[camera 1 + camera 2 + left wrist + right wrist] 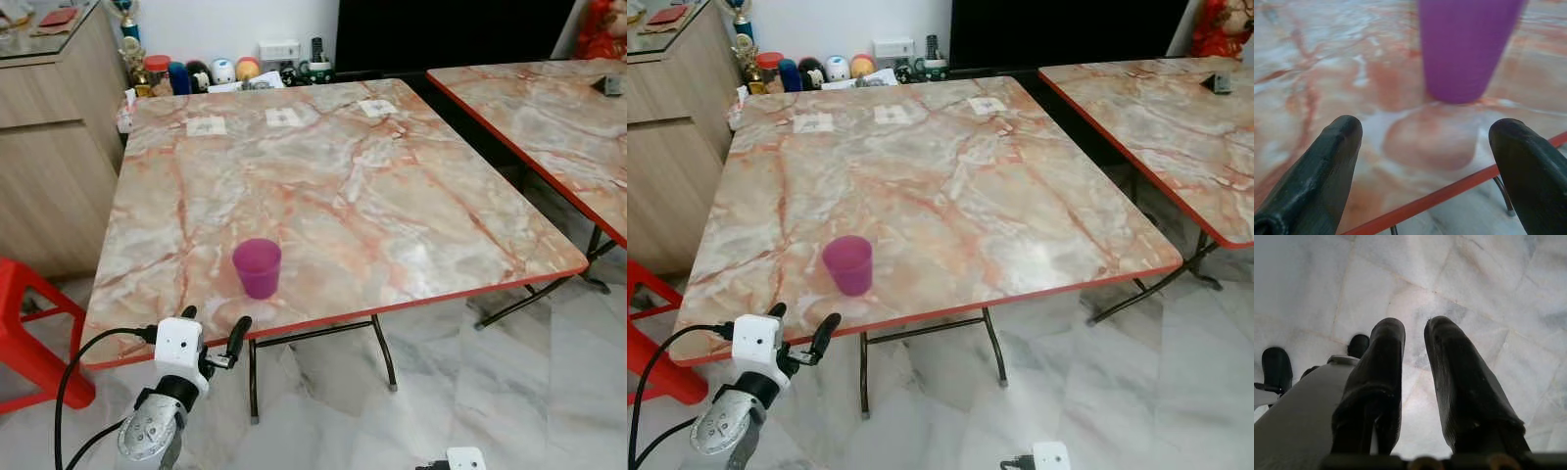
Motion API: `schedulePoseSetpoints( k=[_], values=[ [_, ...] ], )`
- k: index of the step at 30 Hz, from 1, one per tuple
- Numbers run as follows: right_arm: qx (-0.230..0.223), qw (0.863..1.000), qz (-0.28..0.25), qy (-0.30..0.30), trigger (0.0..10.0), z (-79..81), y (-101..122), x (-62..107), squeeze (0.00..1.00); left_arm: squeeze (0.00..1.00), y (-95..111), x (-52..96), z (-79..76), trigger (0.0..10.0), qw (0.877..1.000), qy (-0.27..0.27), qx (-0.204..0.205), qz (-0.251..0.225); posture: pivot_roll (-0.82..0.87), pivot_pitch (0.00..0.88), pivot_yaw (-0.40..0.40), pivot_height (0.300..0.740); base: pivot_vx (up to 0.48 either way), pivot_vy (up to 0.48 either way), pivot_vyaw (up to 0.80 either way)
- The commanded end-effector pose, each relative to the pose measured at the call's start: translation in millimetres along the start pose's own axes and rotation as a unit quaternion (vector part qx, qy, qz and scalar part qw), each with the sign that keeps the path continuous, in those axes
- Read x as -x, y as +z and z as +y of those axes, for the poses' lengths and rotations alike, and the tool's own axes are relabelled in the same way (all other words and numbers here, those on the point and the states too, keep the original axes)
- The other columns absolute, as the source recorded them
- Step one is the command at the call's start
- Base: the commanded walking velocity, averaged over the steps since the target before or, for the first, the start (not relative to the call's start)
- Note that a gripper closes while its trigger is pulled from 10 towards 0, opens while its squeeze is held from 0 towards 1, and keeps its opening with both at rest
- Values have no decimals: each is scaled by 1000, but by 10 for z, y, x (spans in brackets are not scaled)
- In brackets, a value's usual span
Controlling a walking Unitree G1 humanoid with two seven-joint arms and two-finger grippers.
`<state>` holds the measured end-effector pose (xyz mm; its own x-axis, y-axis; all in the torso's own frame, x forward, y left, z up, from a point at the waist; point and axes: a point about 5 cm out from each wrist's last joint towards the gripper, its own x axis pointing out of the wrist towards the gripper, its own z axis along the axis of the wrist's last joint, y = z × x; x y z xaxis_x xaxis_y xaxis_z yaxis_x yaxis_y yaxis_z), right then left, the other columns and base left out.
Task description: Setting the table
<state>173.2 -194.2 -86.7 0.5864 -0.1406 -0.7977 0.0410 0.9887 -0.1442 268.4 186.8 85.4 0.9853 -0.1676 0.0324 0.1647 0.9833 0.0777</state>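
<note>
One purple cup (pixel 257 267) stood upright on the near table (pixel 392 196), close to its front red edge. Two marble-top tables were in view; the second table (pixel 549 117) sat to the right, apart from the first. Three white paper squares (pixel 284 117) lay in a row along the far side of the near table. One red stool (pixel 29 333) stood at the left, by a wooden cabinet (pixel 49 147).

Left gripper (pixel 214 332) was at the table's front edge, fingers (pixel 1327 161) spread wide, holding nothing and touching nothing. The cup was just ahead of the fingertips, beyond them and not between them, right of the gap's centre in the left wrist view.

Right gripper (pixel 1414 338) hung low over the marble floor (pixel 1488 293), fingers nearly together with a narrow gap, gripping nothing.
</note>
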Motion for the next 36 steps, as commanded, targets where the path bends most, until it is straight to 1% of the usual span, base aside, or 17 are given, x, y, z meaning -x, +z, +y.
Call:
schedulePoseSetpoints(
  k=[1,5,6,10,19,23,25,26,29,31,36],
  values=[
    [1,1000,13,-3,10000,-22,-80,15,0,0,11,-42,-37,10000,1000,-8,-9,1,60,97,-19,740,0,0,-781],
    [2,1000,12,-4,10000,-28,-77,15,0,0,26,-59,-52,10000,1000,0,-11,-3,61,101,-20,740,0,0,-781],
    [2,1000,12,-4,10000,-28,-77,15,0,0,26,-60,-52,10000,1000,0,-10,-4,61,101,-20,740,0,0,0],
    [9,1000,8,0,10000,-29,-62,12,0,0,50,-80,-15,10000,999,32,5,-12,62,104,-23,740,0,0,0],
    [10,1000,9,0,10000,-30,-59,12,0,0,47,-91,-26,10000,999,36,4,-9,64,104,-26,740,0,0,0],
    [10,1000,8,1,10000,-27,-57,11,0,0,37,-158,-92,10000,1000,25,9,-5,62,106,-27,740,0,0,0],
    [10,1000,8,1,10000,-26,-56,11,0,0,26,-182,-101,10000,1000,23,9,-3,61,106,-27,740,0,0,0],
    [11,1000,8,1,10000,-25,-55,11,0,0,19,-218,-99,10000,1000,22,6,-1,59,106,-27,740,0,0,0],
    [11,1000,8,1,10000,-24,-55,11,0,0,22,-258,-90,10000,1000,23,3,0,59,106,-27,740,0,0,0],
    [12,1000,8,1,10000,-25,-54,10,0,0,33,-311,-50,10000,1000,31,1,0,53,107,-25,740,0,0,0],
    [14,1000,8,2,10000,-29,-54,10,0,0,35,-335,-13,10000,999,42,-2,2,53,107,-27,740,0,0,0]
  ],
)
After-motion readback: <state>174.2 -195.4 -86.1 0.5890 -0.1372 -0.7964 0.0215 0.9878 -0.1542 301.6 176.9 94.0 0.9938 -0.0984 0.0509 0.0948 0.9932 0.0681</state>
